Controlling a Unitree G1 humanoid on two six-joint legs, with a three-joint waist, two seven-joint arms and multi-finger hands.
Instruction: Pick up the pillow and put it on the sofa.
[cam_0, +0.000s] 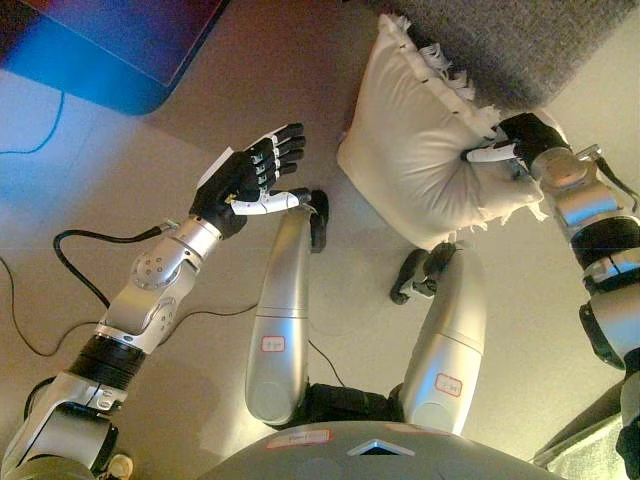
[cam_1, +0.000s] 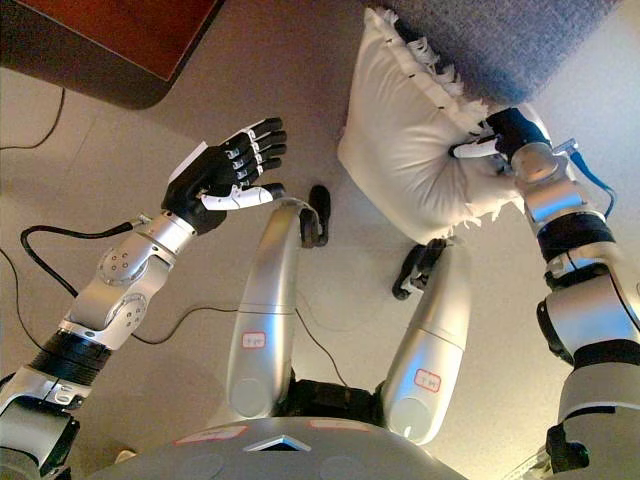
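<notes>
A cream-white pillow (cam_0: 415, 150) with a fringed edge is held up off the floor, its top edge against the grey sofa (cam_0: 520, 45) at the upper right. My right hand (cam_0: 520, 145) grips the pillow's right side, thumb pressed into the fabric and fingers curled behind it. My left hand (cam_0: 250, 175) hovers to the left of the pillow, apart from it, palm facing the pillow with fingers straight and holding nothing.
A dark red-brown low table (cam_1: 120, 40) with a rounded corner stands at the upper left. Beige floor (cam_0: 120, 130) lies below both arms. The grey textured sofa fills the upper right corner.
</notes>
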